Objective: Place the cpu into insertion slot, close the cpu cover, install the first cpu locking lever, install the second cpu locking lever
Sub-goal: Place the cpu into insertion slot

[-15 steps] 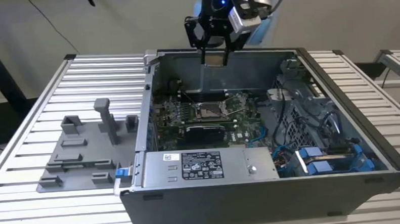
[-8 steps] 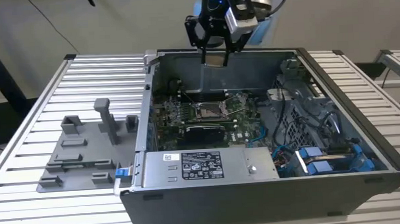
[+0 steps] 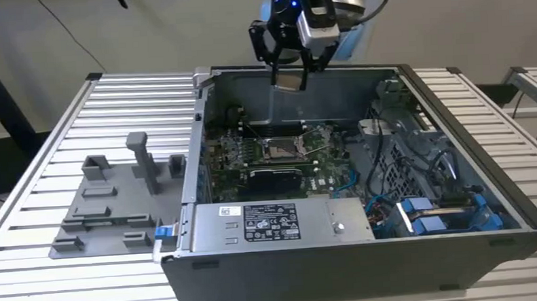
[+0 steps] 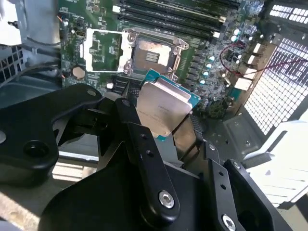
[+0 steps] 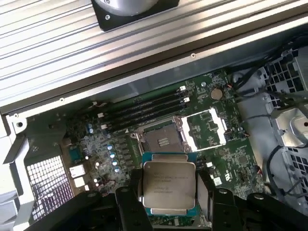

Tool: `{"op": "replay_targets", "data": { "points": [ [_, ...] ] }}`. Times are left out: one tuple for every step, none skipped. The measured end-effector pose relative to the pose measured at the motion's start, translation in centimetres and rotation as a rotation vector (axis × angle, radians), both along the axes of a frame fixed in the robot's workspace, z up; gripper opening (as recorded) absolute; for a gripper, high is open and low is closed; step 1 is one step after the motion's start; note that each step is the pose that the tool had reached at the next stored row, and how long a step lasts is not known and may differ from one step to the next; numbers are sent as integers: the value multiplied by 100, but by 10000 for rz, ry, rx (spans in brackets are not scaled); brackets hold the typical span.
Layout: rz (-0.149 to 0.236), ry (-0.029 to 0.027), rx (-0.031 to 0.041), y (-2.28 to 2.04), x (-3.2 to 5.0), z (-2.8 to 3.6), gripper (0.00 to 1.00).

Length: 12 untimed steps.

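I hold my black gripper point(image 3: 289, 69) over the motherboard in the open grey metal computer case point(image 3: 346, 269). It is clamped on the small silvery square cpu point(image 5: 168, 185). The thin silver cpu cover point(image 5: 200, 114) is lifted and the dark-centred insertion slot point(image 5: 161, 140) is empty, so I judge no step done.

The gripper point(image 5: 171, 198) clamps the cpu point(image 5: 168, 185); the insertion slot point(image 5: 161, 139) sits at its twelve o'clock, the cpu cover point(image 5: 207, 127) flipped up at two.
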<state>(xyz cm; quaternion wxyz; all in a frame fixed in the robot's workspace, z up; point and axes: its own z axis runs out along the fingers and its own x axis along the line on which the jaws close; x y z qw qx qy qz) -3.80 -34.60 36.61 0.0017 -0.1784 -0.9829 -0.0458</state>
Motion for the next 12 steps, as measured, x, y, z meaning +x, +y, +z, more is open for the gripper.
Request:
{"op": "replay_targets", "data": {
  "points": [
    [-145, 0, 0, 0, 0, -3, 55],
    [-287, 1, -2, 0, 0, -5, 55],
    [-426, 1, -3, 0, 0, -7, 55],
    [-572, 1, -3, 0, 0, -9, 55],
    [-719, 1, -2, 0, 0, -11, 55],
    [-860, 1, -1, 0, 0, -14, 55],
    [-1014, 0, -1, 0, 0, -17, 55],
    [-1164, 1, -1, 0, 0, -20, 55],
    [-1319, 1, -2, 0, 0, -24, 55],
    [-1470, 1, -1, 0, 0, -27, 55],
    [-1623, 1, -1, 0, 0, -30, 55],
    [-1766, 0, -1, 0, 0, -33, 55]
  ]
}}
